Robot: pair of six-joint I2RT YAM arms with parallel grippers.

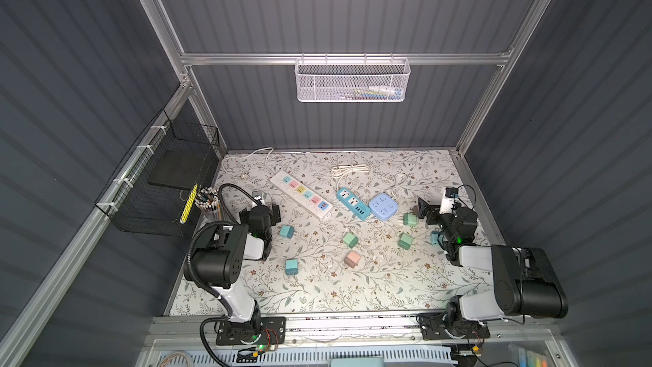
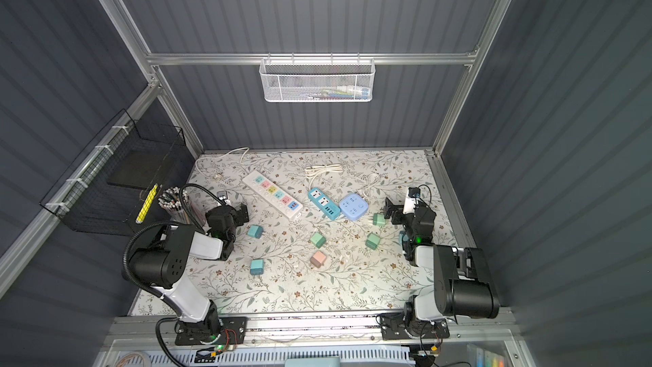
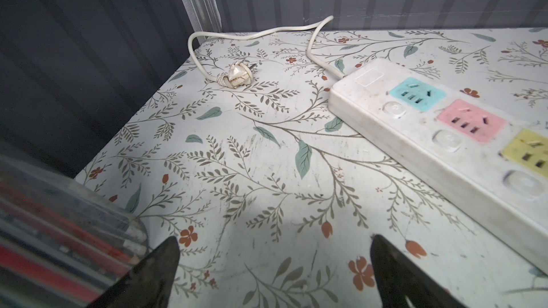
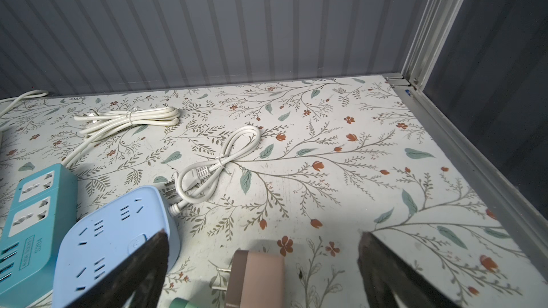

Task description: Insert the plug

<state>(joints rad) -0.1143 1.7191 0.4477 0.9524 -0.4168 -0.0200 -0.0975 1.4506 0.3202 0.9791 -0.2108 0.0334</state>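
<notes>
Several small cube plugs lie loose on the flowered table: teal (image 1: pixel 286 231), green (image 1: pixel 350 239) and pink (image 1: pixel 352 258) among them. A pinkish-brown plug (image 4: pixel 256 280) with two prongs lies flat below the fingers of my open right gripper (image 4: pixel 263 233), touching neither. Beside it sits a blue square socket block (image 4: pixel 115 238), next to a teal power strip (image 1: pixel 352 203). My left gripper (image 3: pixel 274 238) is open over bare table, with the white multi-colour power strip (image 3: pixel 430 131) to one side. Both top views show the grippers, left (image 1: pixel 260 210) and right (image 1: pixel 426 212).
A clear cup of pencils (image 1: pixel 209 203) stands close to the left gripper, with a black wire basket (image 1: pixel 158 185) on the left wall. Coiled white cords (image 1: pixel 349 171) (image 4: pixel 213 164) lie at the back. A white mesh basket (image 1: pixel 352 79) hangs on the back wall.
</notes>
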